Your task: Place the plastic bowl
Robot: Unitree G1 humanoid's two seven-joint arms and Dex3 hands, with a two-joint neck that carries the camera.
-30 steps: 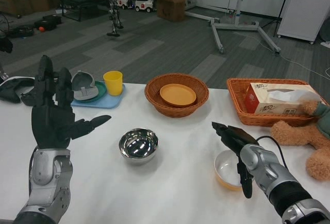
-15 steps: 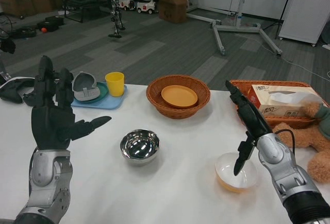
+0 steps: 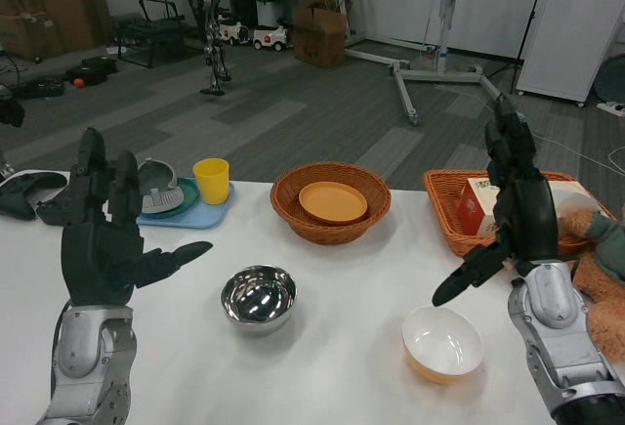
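Round glossy plastic bowl (image 3: 442, 343) on table, right hand (image 3: 515, 212) spread above

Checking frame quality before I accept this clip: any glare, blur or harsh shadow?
Head view: sharp, evenly lit, no motion blur on either raised hand; the steel bowl mirrors bright ceiling light, the plastic bowl reads clean, and shadows on the table are soft.

Bare white table (image 3: 342, 366) lies between the steel bowl (image 3: 259, 298) and plastic bowl (image 3: 442, 343) — an open lane; behind, round wicker basket (image 3: 330, 202) and rectangular wicker tray (image 3: 459, 220) block the far edge.
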